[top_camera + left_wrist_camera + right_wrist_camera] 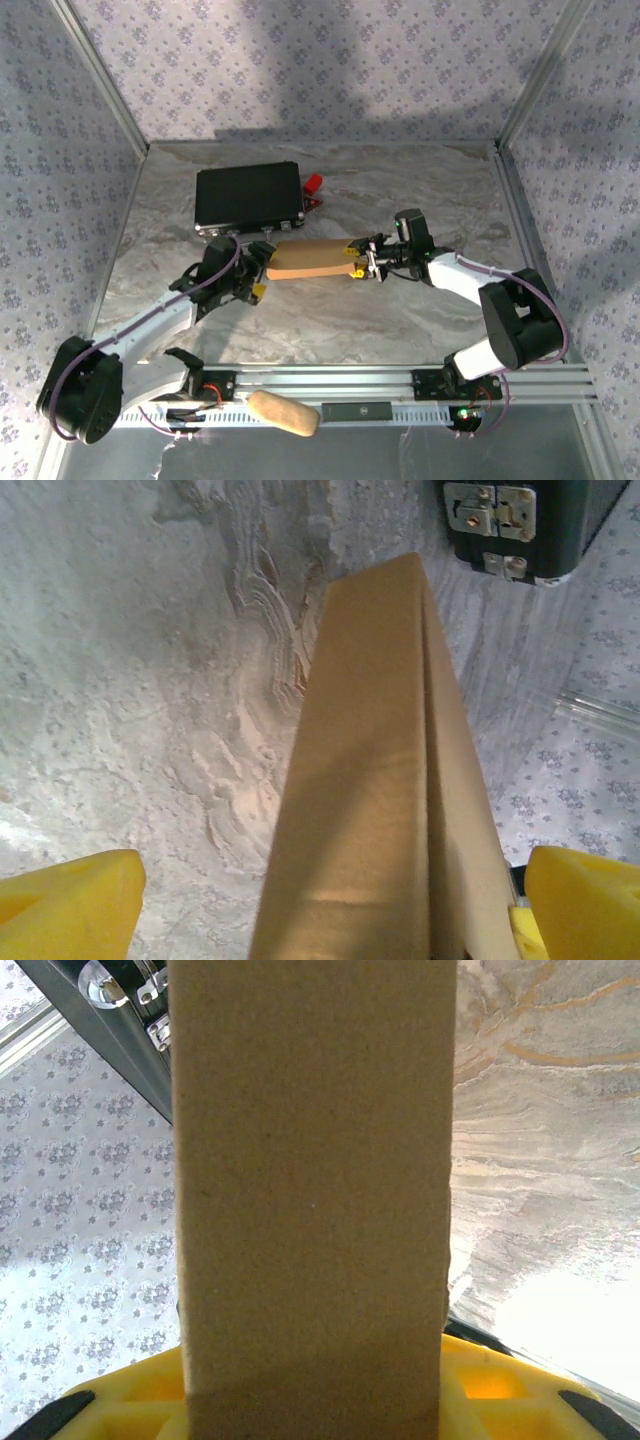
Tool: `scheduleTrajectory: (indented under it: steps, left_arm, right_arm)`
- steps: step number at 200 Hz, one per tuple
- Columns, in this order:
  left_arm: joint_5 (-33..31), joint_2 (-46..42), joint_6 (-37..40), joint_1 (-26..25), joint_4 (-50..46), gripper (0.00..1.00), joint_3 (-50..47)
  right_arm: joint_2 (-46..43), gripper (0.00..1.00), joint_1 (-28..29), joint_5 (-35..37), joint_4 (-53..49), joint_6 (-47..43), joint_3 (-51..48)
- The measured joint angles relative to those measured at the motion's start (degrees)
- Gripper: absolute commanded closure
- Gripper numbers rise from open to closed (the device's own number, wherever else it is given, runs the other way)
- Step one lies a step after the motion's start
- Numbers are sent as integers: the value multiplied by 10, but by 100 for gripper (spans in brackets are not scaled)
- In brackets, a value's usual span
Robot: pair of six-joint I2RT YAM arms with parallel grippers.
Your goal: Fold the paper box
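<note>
The paper box point(312, 260) lies mid-counter point(400, 320), long axis left-right, just in front of the black case point(249, 197). At its right end the right end effector point(355, 259) is clamped on the cardboard. In the right wrist view the box runs straight out btwn the two yellow fingers. At the box's left end is the left end effector point(256, 277), jaws spread wide, gripping nothing. In the left wrist view the box end sits btwn two yellow fingers point(70, 905), w/ a clear gap on one side and tight up to the other; can't tell if it touches. A fold line runs along the box's length there. Can't tell if the box is off the counter. A small red item point(313, 184) is at the case's right side. A tan lump point(284, 412) lies on the front rail, well apart from the box.
</note>
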Motion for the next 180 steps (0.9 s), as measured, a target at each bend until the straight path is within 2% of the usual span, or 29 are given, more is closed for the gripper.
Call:
scheduleTrajectory:
  steps: [51,75,92,125,132,146,152,180]
  left_arm:
    - [-35,-5,-54,-34,24,25,0]
    - [-49,-5,-66,-39,24,40,0]
    - [-56,-5,-74,-40,22,42,0]
    - [-71,-5,-79,-44,-1,44,6]
    - [-75,-6,-80,-46,-7,50,10]
    - [-81,-7,-81,-47,-24,53,23]
    - [-84,-9,-81,-47,-32,57,29]
    - [-97,-23,-83,-47,-64,63,50]
  right_arm:
    - [-3,65,3,7,2,16,0]
    - [-9,65,3,12,5,20,-5]
    - [-12,64,3,13,5,22,-9]
    - [-18,48,3,15,4,25,-12]
    - [-21,45,3,15,3,25,-12]
    - [-26,38,3,15,-5,18,-12]
    - [-30,36,3,16,-12,14,-12]
    - [-50,31,2,24,-70,-29,1]
